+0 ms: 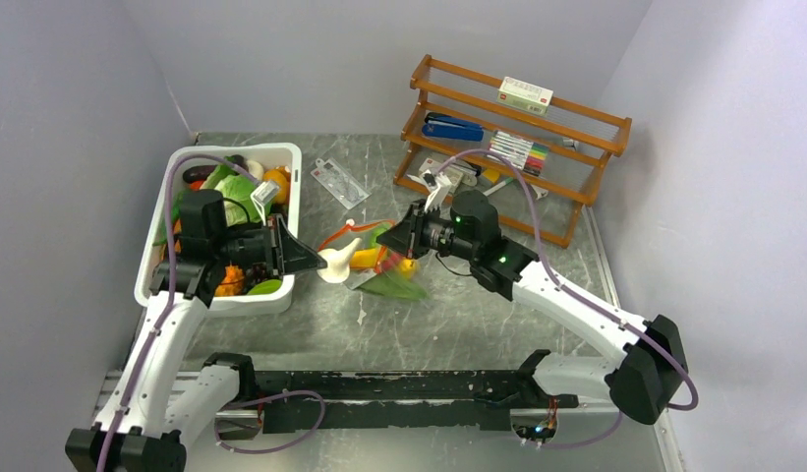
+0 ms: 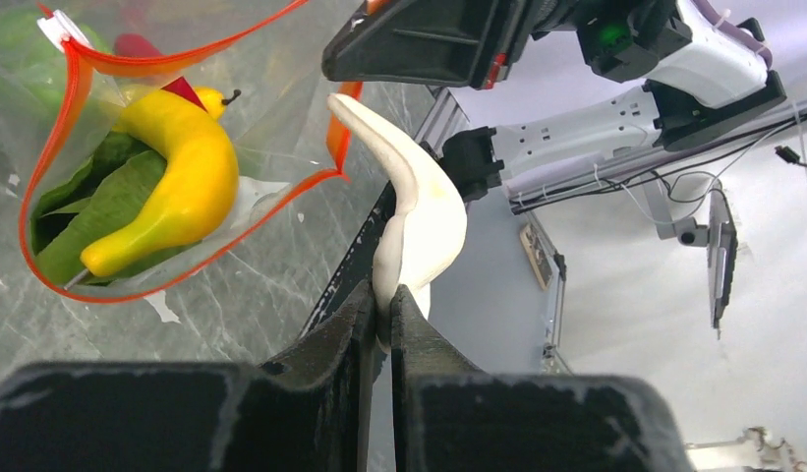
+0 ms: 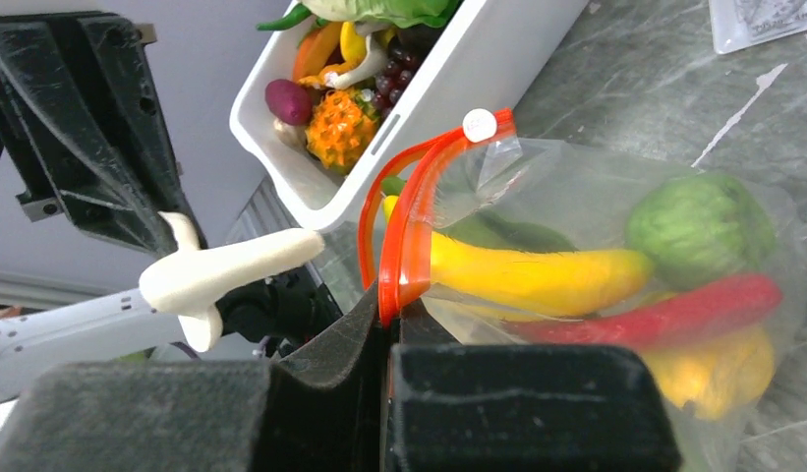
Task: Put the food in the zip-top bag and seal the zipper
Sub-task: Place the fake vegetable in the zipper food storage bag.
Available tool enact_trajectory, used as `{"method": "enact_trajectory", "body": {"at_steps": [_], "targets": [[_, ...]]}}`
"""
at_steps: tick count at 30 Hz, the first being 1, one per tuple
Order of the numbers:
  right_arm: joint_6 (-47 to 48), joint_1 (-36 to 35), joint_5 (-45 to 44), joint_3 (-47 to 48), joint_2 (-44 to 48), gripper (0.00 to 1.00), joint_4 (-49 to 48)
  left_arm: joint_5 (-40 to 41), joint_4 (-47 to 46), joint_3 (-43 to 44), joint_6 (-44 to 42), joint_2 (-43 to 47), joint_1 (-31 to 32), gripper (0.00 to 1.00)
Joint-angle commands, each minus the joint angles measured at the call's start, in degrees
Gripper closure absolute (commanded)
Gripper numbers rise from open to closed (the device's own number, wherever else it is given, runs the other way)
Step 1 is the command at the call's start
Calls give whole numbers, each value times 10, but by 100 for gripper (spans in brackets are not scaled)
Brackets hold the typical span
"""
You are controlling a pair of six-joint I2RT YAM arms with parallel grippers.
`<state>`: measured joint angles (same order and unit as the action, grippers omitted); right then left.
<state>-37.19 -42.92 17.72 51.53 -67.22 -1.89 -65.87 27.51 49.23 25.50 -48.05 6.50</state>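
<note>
Holding the zip-top bag (image 3: 566,182) open at mid-table, right gripper (image 3: 387,307) pinches its zipper (image 3: 403,231); left gripper (image 2: 382,300) clamps a white toy vegetable (image 2: 421,211) just outside the mouth; advise tip-first entry, centred, avoiding the strip.

Mouth of zip-top bag (image 1: 399,285): zipper (image 3: 404,226) loop stands open toward the left. The opening is partly taken up by a yellow piece (image 2: 183,187) and green leaves (image 2: 94,211) lying just inside.

Right end effector (image 1: 397,239) pinches the loop's rim, so that side is blocked.

Left end effector (image 1: 320,261), clamped on cream toy piece (image 1: 337,264), sits just beside the mouth, with the white bin (image 1: 291,197) close behind.

Bare counter (image 1: 399,334) in front of the bag is passable. Wooden rack (image 1: 517,108) closes the right rear.
</note>
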Motion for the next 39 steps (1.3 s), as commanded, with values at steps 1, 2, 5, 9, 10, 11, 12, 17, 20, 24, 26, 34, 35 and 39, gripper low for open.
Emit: {"method": "enact_trajectory", "body": {"at_steps": [1,2,5,9,10,11,12,17,20,24,26,34,35,39], "targets": [[32,3,37,29,-15,100,-44,14,27,3,-28,-28,2,93],[36,2,49,35,-19,100,-43,13,26,6,-30,-34,3,93],[38,2,84,48,-34,100,-45,23,11,12,-23,-45,5,93],[28,1,103,34,-34,100,-77,54,-10,4,-5,-60,24,93],[26,2,107,32,-33,100,-80,64,-9,1,-4,-64,35,93],[24,2,111,29,-34,100,-84,80,-6,0,-6,-69,45,93],[24,2,115,28,-34,100,-87,88,-6,-1,-7,-74,55,93],[44,1,125,26,-45,100,-78,136,-18,0,-1,-93,90,87],[53,1,145,37,-58,100,-66,166,-27,6,1,-100,95,82],[71,1,173,44,-73,100,-62,179,-53,4,7,-101,99,80],[76,1,184,49,-78,100,-57,207,-50,3,7,-105,101,84],[58,0,204,49,-82,100,-85,213,-122,-29,48,-119,130,93],[55,1,205,48,-84,100,-90,214,-123,-27,47,-125,139,93],[42,1,211,50,-94,100,-103,239,-124,-20,45,-141,168,86]]}}
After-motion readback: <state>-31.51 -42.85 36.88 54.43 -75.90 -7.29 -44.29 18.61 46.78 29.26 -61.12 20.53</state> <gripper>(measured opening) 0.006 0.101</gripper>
